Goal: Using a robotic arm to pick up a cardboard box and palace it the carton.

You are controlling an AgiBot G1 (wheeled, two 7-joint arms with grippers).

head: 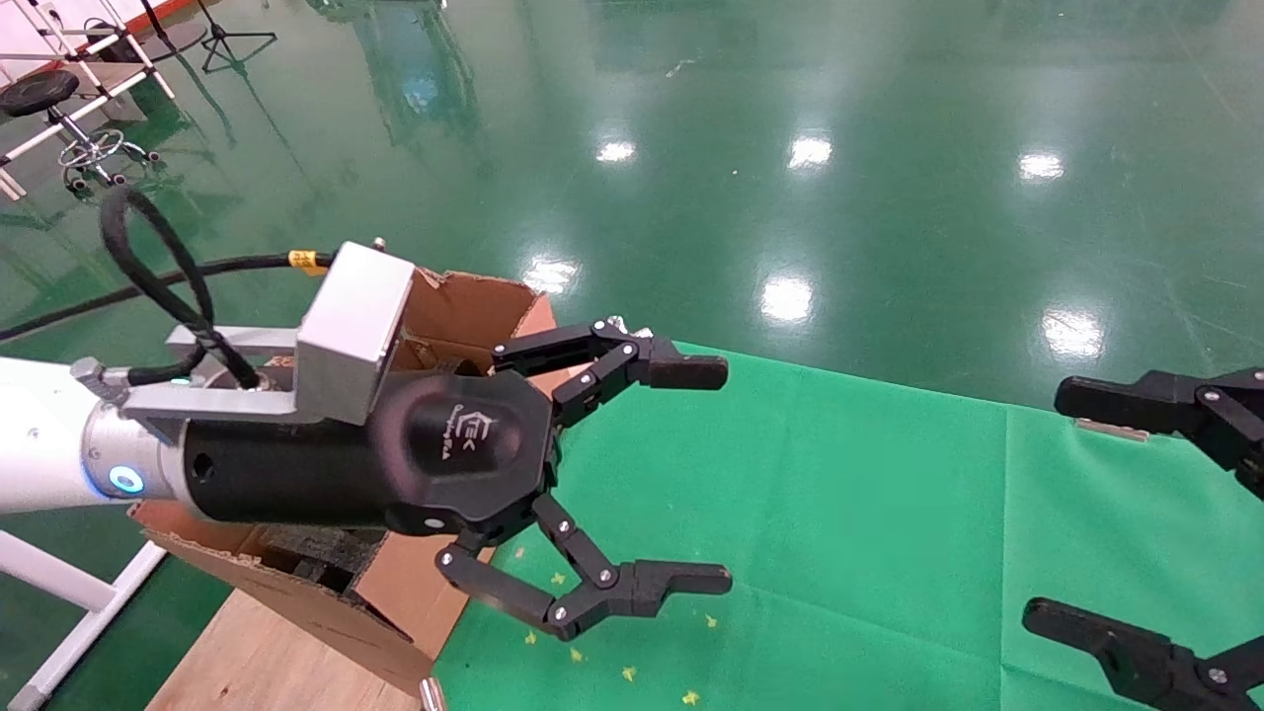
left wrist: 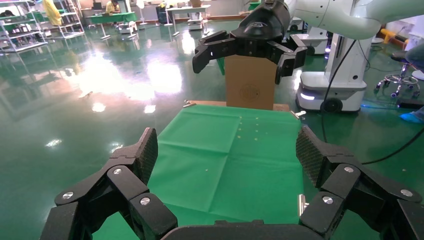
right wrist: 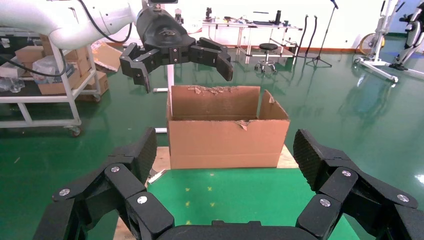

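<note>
The left hand [head: 632,479] hangs wide and empty above the carton's [right wrist: 227,130] near end, at nine o'clock on the green desk [head: 839,513]. The right hand [head: 1145,513] waits at three o'clock, also spread wide and empty. The small cardboard box is nowhere visible.

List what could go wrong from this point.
The left gripper hangs open and empty beside the carton; its fingers could catch a ragged upright flap. The small cardboard box shows in no view, so the pick may have failed. The right gripper, also open, holds nothing.
</note>
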